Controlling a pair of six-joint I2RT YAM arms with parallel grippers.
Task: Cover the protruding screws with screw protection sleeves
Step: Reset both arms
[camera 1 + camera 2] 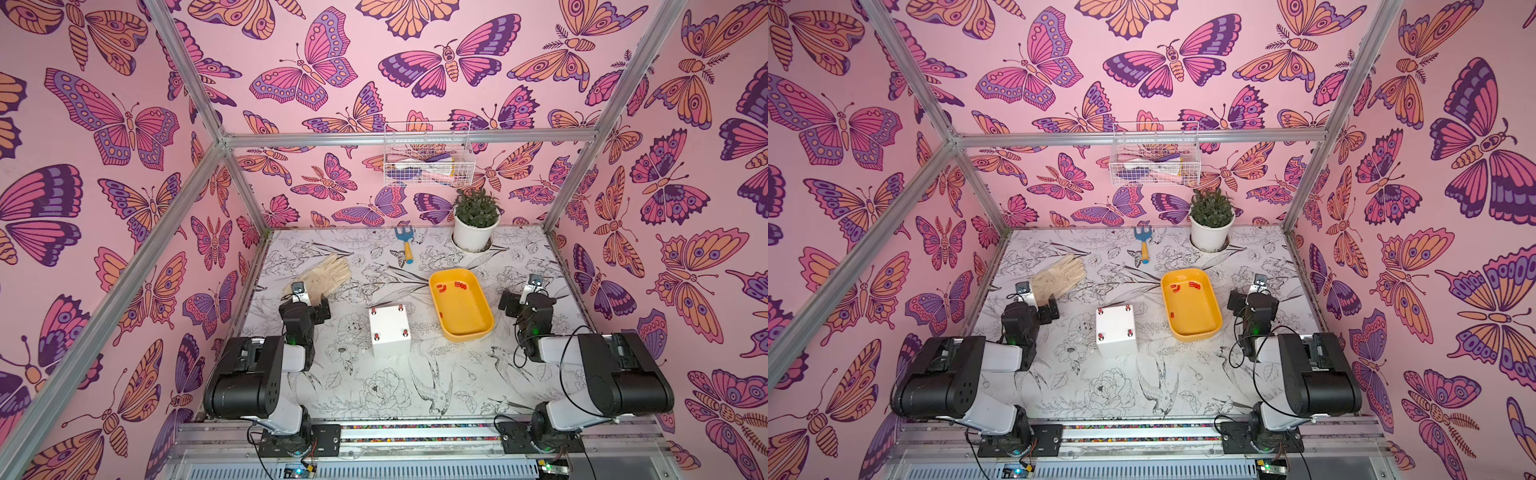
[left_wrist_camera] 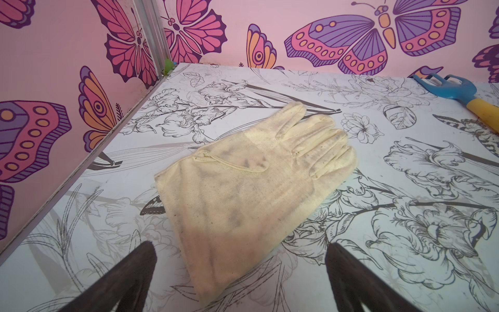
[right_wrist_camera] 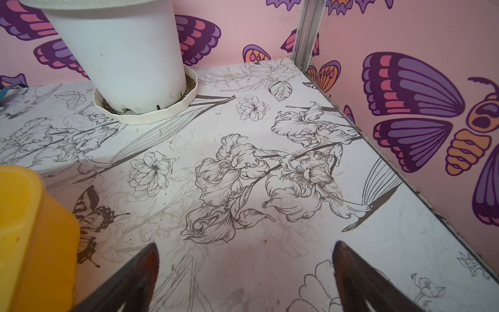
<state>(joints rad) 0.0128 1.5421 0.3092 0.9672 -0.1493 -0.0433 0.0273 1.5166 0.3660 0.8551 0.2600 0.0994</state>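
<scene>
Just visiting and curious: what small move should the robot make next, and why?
Probably just rest: all four corners of the white box seem already capped by red sleeves, spares lie in the yellow tray, and the left gripper and right gripper sit open and empty at the sides.

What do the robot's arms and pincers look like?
The left arm and right arm are chunky black housings joined by white links, with thin black cables and small green lights. The left gripper and right gripper have dark, tapered fingers.
</scene>
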